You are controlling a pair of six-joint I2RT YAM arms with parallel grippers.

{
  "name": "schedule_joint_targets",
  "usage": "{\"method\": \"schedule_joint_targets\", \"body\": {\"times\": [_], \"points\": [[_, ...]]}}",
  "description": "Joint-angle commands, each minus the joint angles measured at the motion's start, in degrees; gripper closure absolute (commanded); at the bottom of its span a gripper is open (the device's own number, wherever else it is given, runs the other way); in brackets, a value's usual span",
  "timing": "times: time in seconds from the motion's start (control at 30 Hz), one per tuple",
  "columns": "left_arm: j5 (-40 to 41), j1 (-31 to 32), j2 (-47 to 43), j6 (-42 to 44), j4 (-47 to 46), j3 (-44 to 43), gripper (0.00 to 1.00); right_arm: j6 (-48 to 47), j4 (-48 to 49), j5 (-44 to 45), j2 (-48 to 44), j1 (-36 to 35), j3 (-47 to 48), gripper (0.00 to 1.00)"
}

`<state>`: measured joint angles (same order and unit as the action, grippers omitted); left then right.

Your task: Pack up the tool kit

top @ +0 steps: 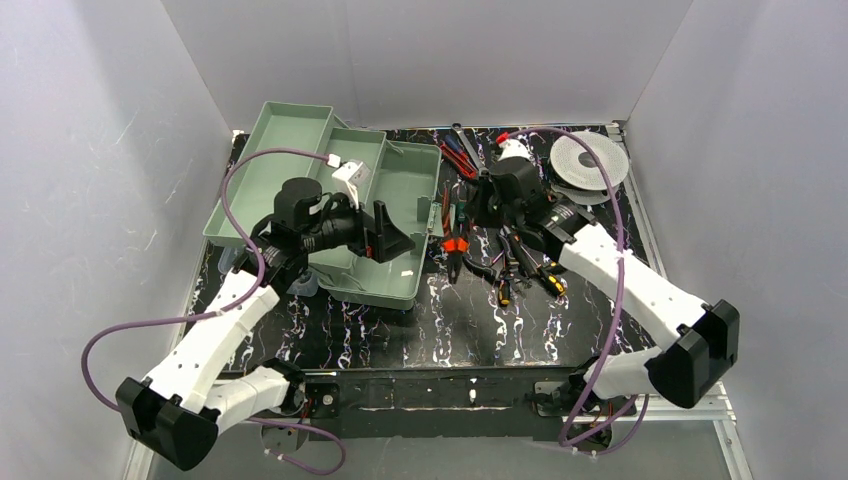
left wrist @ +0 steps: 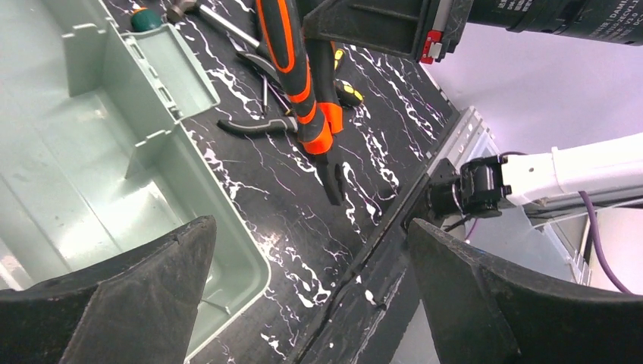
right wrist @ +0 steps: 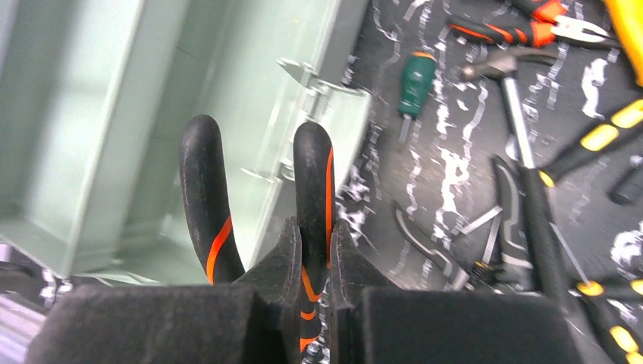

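Observation:
The pale green toolbox (top: 400, 180) lies open at the left-centre of the black marbled table and shows in the left wrist view (left wrist: 76, 152) and the right wrist view (right wrist: 114, 114). My right gripper (top: 470, 215) (right wrist: 314, 231) is shut on one handle of the black-and-orange pliers (top: 455, 243) (right wrist: 314, 174). It holds them just right of the box's right wall, handles pointing toward the back of the table. The pliers hang nose-down above the table in the left wrist view (left wrist: 303, 83). My left gripper (top: 390, 240) (left wrist: 311, 227) is open and empty over the box's near right corner.
Loose tools lie right of the box: yellow-and-black-handled screwdrivers (top: 545, 280), red-handled pliers (top: 455, 150), a green screwdriver (right wrist: 415, 83) and a hammer (right wrist: 515, 98). A white tape roll (top: 590, 160) sits at the back right. The box's second green half (top: 280, 150) lies at the back left.

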<state>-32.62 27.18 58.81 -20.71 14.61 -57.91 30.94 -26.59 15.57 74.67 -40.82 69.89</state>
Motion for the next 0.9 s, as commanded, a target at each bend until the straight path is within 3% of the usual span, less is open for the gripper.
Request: {"method": "schedule_joint_targets", "body": {"times": [0.0, 0.23, 0.33, 0.53, 0.63, 0.87], "points": [[3.8, 0.1, 2.5, 1.4, 4.8, -4.3, 0.02, 6.2, 9.5, -6.7, 3.1, 0.3, 7.2, 0.99], [3.0, 0.1, 7.2, -2.1, 4.2, -5.3, 0.02, 10.7, 14.0, -16.9, 8.2, 0.2, 10.7, 0.99], [5.1, 0.1, 7.5, -0.6, 7.1, -7.3, 0.02, 11.7, 14.6, -16.0, 9.7, 0.1, 11.5, 0.99], [13.9, 0.0, 5.1, 4.9, 13.2, -10.8, 0.02, 15.5, 12.8, -14.4, 14.8, -0.3, 16.0, 0.99], [24.3, 0.0, 2.6, 8.6, 18.6, -13.7, 0.02, 16.9, 13.5, -12.3, 17.3, -0.6, 17.5, 0.99], [38.5, 0.0, -10.1, 14.3, 14.4, -6.3, 0.02, 17.1, 10.9, -3.7, 28.9, -3.2, 26.4, 0.99]]}}
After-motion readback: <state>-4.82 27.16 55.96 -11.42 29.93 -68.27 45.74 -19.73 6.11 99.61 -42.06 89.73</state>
